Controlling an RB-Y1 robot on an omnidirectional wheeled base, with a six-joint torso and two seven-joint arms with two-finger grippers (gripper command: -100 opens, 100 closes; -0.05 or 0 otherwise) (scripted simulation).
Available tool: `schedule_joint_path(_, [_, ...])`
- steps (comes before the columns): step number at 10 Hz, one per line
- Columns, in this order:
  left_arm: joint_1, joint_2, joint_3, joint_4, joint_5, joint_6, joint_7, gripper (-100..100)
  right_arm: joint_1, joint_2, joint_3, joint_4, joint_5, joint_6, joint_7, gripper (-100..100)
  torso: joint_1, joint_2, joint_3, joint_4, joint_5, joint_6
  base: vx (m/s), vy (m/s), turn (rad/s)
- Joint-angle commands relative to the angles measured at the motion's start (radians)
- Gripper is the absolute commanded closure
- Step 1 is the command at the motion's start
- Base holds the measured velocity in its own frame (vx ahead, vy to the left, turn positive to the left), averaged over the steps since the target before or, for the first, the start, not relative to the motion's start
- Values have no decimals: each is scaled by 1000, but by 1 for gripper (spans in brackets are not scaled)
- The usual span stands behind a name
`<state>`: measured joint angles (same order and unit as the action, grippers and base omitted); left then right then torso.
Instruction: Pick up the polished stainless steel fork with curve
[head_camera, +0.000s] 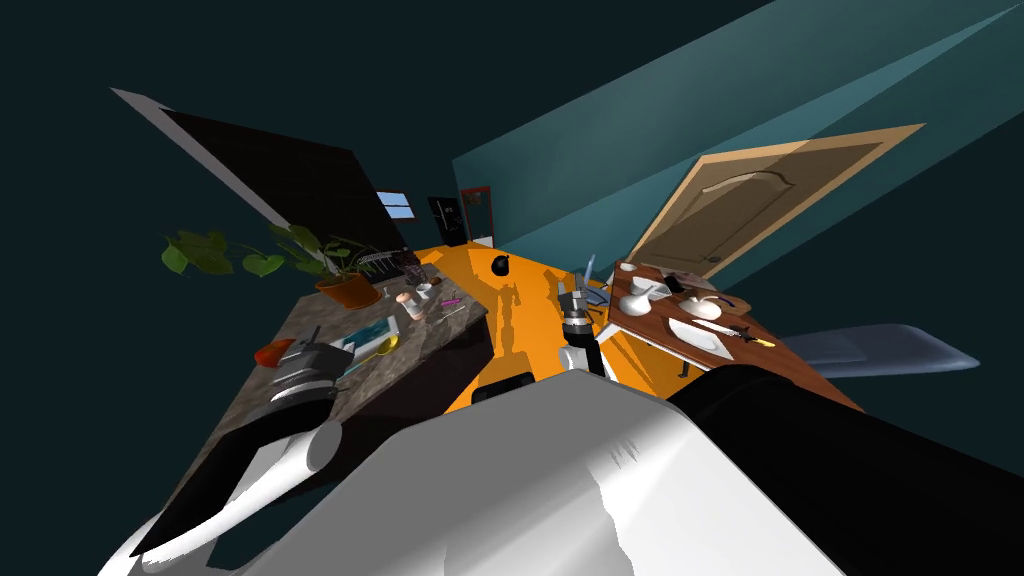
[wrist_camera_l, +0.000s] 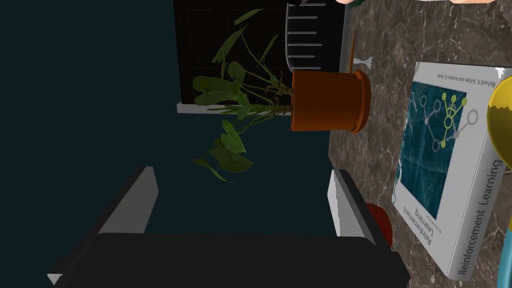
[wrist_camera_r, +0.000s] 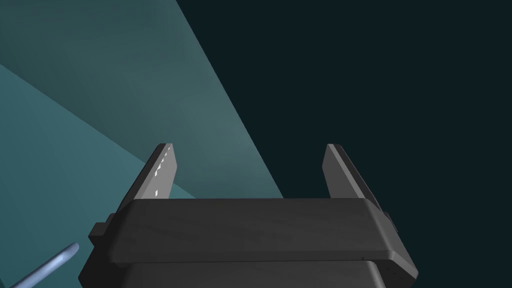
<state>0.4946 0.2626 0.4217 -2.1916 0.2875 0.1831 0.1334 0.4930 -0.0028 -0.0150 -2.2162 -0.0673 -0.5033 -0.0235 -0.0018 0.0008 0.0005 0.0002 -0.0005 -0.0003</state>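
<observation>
1. Progress: the pick-up has not begun. Neither gripper holds or touches anything.
2. Left gripper: fingers spread wide, nothing between them. It hangs at the near end of the dark stone-patterned counter, just beside a small red object and near the book. The potted plant stands further along the counter.
3. Right gripper: fingers spread, empty. It is raised over the orange floor, between the counter and the wooden table.
4. Fork: it cannot be identified with certainty. A thin grey utensil lies flat on the far part of the counter, well apart from both grippers. This is judged the likeliest candidate, but it is too small to confirm. The wooden table carries a white plate and a yellow-handled knife; no fork is evident there.
5. Remaining steps, as judged: every step is outstanding — confirm the fork, bring a gripper over its handle, lower, close across the narrow shaft, then lift clear.
</observation>
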Motion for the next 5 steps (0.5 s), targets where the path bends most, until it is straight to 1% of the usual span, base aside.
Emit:
schedule_joint_path(1, [0, 14, 42, 1, 30, 50, 7, -100, 0, 0, 0, 0, 0, 0, 0, 0, 0, 0, 0, 0, 0, 0, 3, -45, -111])
schedule_joint_path(2, [0, 14, 42, 1, 30, 69, 7, -100, 0, 0, 0, 0, 0, 0, 0, 0, -1, 0, 0, 0, 0, 0, 2, -44, -67])
schedule_joint_path(3, [-1, 26, 80, 5, 58, 99, 13, -100, 0, 0, 0, 0, 0, 0, 0, 0, -1, 0, 0, 0, 0, 0, 1, -66, -113])
schedule_joint_path(4, [-1, 26, 80, 5, 58, 131, 13, -100, 0, 0, 0, 0, 0, 0, 0, 0, -2, 0, 0, 0, 0, 0, 9, -55, -67])
schedule_joint_path(5, [-1, 26, 80, 5, 58, 138, 13, -100, 0, 0, 0, 0, 0, 0, 0, 0, -1, -1, 0, 0, 0, 0, 10, -27, 1])
